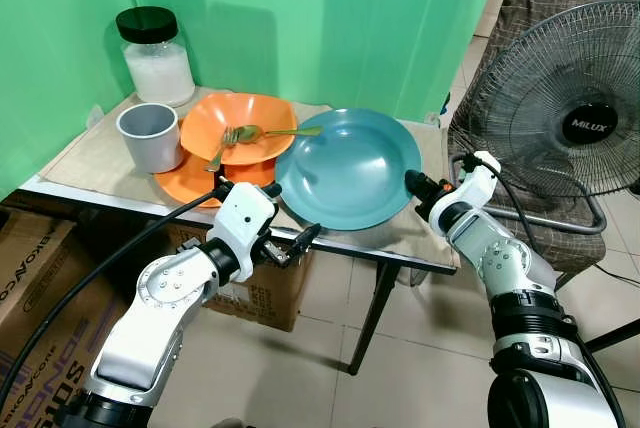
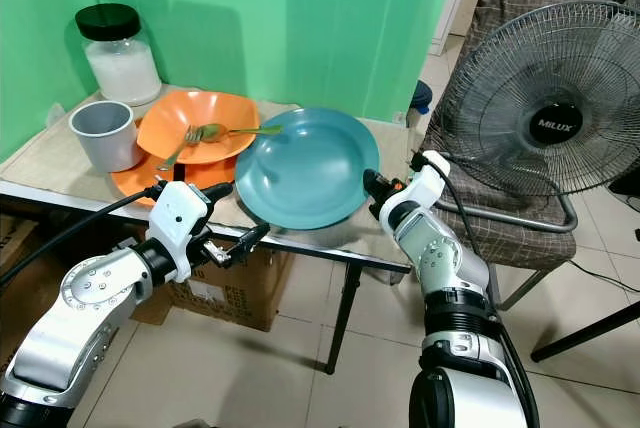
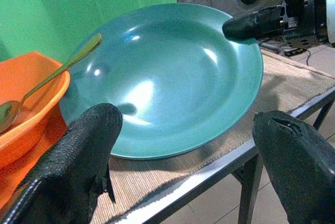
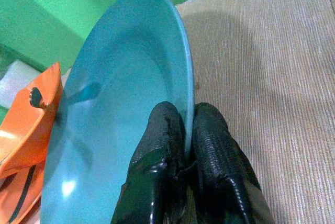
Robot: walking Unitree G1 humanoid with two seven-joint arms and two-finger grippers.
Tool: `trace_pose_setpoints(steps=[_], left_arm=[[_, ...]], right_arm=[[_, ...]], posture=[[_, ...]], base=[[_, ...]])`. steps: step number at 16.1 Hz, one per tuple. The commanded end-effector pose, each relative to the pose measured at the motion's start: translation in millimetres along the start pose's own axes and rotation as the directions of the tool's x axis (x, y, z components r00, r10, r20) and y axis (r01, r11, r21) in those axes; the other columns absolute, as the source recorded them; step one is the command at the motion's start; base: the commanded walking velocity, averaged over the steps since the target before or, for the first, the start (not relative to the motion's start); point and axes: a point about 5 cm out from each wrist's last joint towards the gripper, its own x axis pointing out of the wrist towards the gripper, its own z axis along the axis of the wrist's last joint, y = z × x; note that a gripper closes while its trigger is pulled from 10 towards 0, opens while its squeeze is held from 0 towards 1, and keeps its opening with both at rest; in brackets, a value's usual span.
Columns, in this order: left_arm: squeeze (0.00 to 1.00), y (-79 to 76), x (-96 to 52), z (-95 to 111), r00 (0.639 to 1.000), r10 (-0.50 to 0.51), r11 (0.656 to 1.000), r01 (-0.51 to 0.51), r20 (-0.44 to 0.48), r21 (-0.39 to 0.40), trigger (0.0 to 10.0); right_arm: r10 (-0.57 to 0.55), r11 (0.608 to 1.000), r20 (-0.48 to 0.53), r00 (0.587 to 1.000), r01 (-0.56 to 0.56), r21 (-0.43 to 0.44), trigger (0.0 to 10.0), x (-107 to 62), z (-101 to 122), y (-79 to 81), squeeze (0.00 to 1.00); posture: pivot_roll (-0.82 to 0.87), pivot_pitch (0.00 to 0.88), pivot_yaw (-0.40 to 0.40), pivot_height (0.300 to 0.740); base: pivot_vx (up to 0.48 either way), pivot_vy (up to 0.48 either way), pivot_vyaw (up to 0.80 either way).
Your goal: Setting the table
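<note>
Green backdrop behind small metal-legged table (image 1: pixel 60 183) w/ beige woven mat (image 1: pixel 100 153); floor fan (image 1: pixel 560 113) off to robot's right, cardboard boxes (image 1: pixel 270 288) under table. Teal plate (image 1: pixel 345 168) tilted near front edge, left rim overlapping orange bowl (image 1: pixel 235 123); right rim pinched between right gripper (image 4: pixel 186 130) fingers, 1 on top face, 1 under, clamped tight. Left gripper (image 1: pixel 300 240) above table's front edge, near plate's front rim, fingers spread wide, grasping nothing, not touching plate. Gold spoon (image 1: pixel 270 132) + fork (image 1: pixel 222 146) resting in orange bowl; bowl atop orange plate (image 1: pixel 185 180). Grey cup (image 1: pixel 150 136) beside bowl; black-lidded jar (image 1: pixel 155 56) of white stuff at back corner.
</note>
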Motion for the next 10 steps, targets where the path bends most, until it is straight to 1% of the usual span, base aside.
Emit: trace_pose_setpoints(steps=[1, 7, 10], left_arm=[[1.00, 0.5, 1.0, 1.4, 1.000, -0.005, 1.000, 0.005, 0.007, 0.009, 10.0], [1.00, 2.3, 1.6, 2.4, 1.000, 0.002, 1.000, -0.002, 0.012, 0.008, 10.0], [1.00, 4.0, 1.7, 2.9, 1.000, 0.010, 1.000, -0.010, 0.014, 0.008, 10.0]], right_arm=[[-0.021, 1.000, -0.009, 1.000, 0.021, -0.009, 0.0, -1.1, -0.6, -3.2, 0.00], [-0.012, 1.000, 0.019, 1.000, 0.012, 0.013, 0.0, -3.5, 5.0, -2.6, 0.00], [0.031, 0.998, 0.095, 0.995, -0.036, 0.043, 0.0, -9.9, 17.3, -1.7, 0.00]], posture=[[-0.08, 0.000, -0.051, 0.740], [-0.08, 0.000, -0.048, 0.740], [-0.08, 0.000, -0.047, 0.740]], base=[[0.000, 0.000, 0.00], [0.000, 0.000, 0.00], [0.000, 0.000, 0.00]])
